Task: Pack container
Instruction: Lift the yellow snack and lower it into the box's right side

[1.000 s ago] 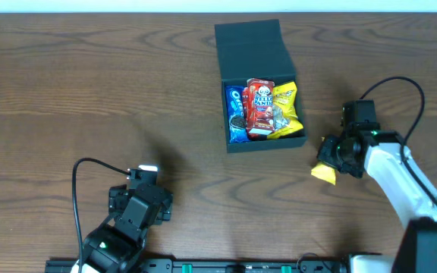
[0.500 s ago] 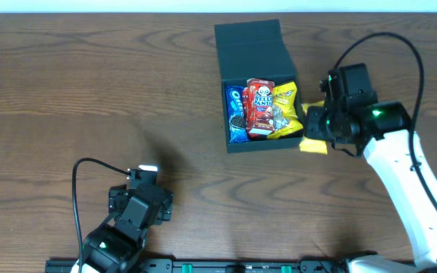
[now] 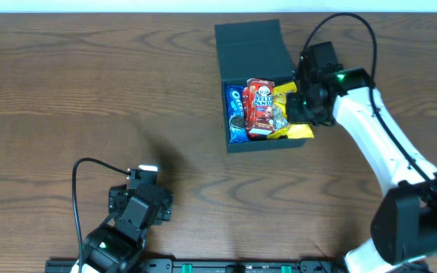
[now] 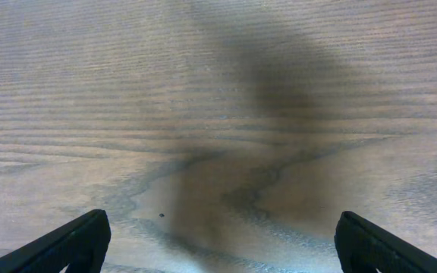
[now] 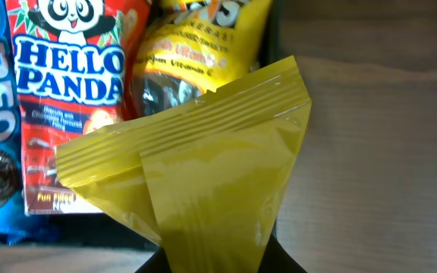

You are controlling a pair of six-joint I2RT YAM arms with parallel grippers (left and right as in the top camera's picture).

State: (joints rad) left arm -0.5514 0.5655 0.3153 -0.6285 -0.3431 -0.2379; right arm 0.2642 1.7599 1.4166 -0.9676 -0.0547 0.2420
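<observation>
Right hand (image 3: pixel 306 114) clamps a yellow plastic packet (image 5: pixel 196 159) over the right wall of the teal cardboard container (image 3: pixel 260 145); released here, it may fall outside.

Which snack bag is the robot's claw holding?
The plain yellow packet, pinched in the right claw over the container's right wall. The blue Oreo pack, red Hello Panda pack and printed yellow bag lie loose inside the container.
</observation>
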